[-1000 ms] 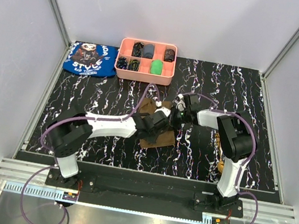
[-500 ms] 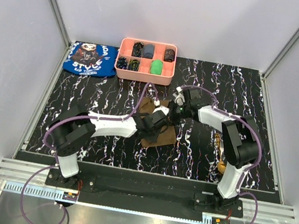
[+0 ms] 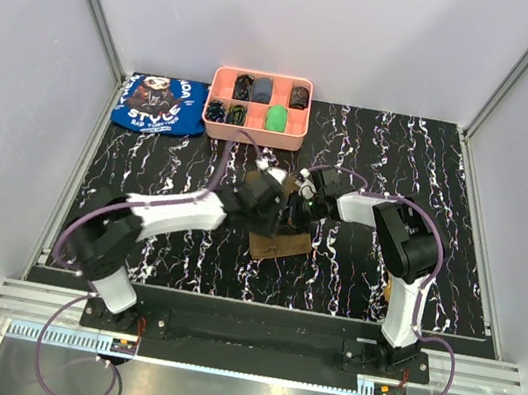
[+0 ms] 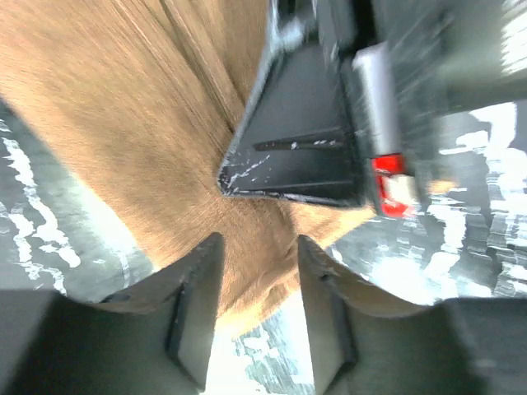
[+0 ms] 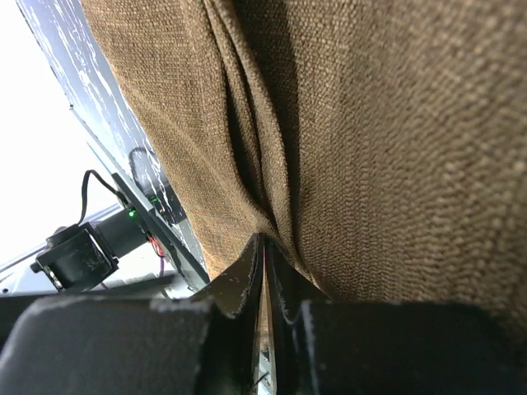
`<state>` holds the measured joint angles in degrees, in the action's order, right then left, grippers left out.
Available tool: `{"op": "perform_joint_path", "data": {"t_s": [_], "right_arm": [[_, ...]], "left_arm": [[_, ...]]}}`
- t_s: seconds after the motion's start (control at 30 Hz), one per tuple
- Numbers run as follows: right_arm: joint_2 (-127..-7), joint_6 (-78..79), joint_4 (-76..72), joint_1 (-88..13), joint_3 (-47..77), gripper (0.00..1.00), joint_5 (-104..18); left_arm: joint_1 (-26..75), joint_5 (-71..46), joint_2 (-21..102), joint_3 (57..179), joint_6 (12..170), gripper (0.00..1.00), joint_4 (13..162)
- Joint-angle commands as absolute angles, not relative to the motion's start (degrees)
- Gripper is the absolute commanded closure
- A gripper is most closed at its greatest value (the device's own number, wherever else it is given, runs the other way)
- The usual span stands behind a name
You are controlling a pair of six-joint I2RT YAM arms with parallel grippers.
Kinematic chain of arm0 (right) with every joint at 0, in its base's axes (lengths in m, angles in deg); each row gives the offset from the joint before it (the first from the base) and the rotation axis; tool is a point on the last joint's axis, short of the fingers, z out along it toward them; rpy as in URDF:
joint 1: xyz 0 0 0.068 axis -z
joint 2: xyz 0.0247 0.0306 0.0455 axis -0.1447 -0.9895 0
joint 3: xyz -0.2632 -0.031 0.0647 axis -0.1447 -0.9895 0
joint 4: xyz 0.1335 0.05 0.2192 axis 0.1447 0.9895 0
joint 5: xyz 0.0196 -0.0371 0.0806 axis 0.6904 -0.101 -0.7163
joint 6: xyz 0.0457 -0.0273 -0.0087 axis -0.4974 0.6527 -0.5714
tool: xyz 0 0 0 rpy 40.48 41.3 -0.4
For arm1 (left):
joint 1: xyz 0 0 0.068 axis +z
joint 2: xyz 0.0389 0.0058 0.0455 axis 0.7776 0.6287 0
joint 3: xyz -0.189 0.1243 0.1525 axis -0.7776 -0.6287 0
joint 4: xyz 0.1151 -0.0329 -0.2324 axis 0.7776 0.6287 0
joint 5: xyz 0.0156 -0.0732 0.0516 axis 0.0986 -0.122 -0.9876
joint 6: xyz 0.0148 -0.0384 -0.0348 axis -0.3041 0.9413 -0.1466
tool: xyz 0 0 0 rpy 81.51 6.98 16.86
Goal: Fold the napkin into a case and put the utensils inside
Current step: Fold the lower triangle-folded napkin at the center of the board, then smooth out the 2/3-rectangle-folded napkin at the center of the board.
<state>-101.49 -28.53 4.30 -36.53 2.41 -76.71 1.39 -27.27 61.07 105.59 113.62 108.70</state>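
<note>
The olive-brown napkin (image 3: pixel 280 242) lies bunched on the black marbled table, mid-table, and fills both wrist views (image 4: pixel 140 115) (image 5: pixel 395 140). My left gripper (image 3: pixel 277 206) hovers over its near part. In the left wrist view the left gripper (image 4: pixel 259 247) is open, with a napkin corner showing in the gap but not clamped. My right gripper (image 3: pixel 300 204) meets it from the right. The right gripper (image 5: pixel 263 244) is shut on a pinched fold of the napkin. One of its black fingers (image 4: pixel 300 148) shows above the cloth. The utensils are partly hidden by my right arm.
A pink compartment tray (image 3: pixel 254 136) with small dark and green items stands at the back centre. A blue printed cloth (image 3: pixel 161 105) lies at the back left. Metal frame posts and grey walls close in the table on three sides.
The left gripper has opened and let go of the napkin, and has shifted towards the back. The right gripper has moved left and stays pinched on the cloth.
</note>
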Motion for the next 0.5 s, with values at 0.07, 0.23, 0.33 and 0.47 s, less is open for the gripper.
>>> {"op": "perform_joint_path", "data": {"t_s": [0.07, 0.23, 0.33, 0.47], "right_arm": [[-99.6, -26.7, 3.7, -36.0, 1.3, 0.91, -75.0], [-98.2, -26.8, 3.7, -36.0, 1.6, 0.91, -75.1], [-97.5, -26.9, 4.4, -36.0, 2.1, 0.9, -75.4], [-96.5, -26.3, 5.7, -36.0, 2.6, 0.9, -75.4]], "left_arm": [[15.8, -13.6, 50.6, 104.3, 117.2, 0.61, 103.6], [21.0, -7.4, 58.8, 106.9, 118.5, 0.82, 97.9], [22.0, -6.1, 64.2, 109.9, 119.3, 0.88, 96.6], [22.3, -6.7, 68.2, 112.1, 120.0, 0.89, 93.7]]}}
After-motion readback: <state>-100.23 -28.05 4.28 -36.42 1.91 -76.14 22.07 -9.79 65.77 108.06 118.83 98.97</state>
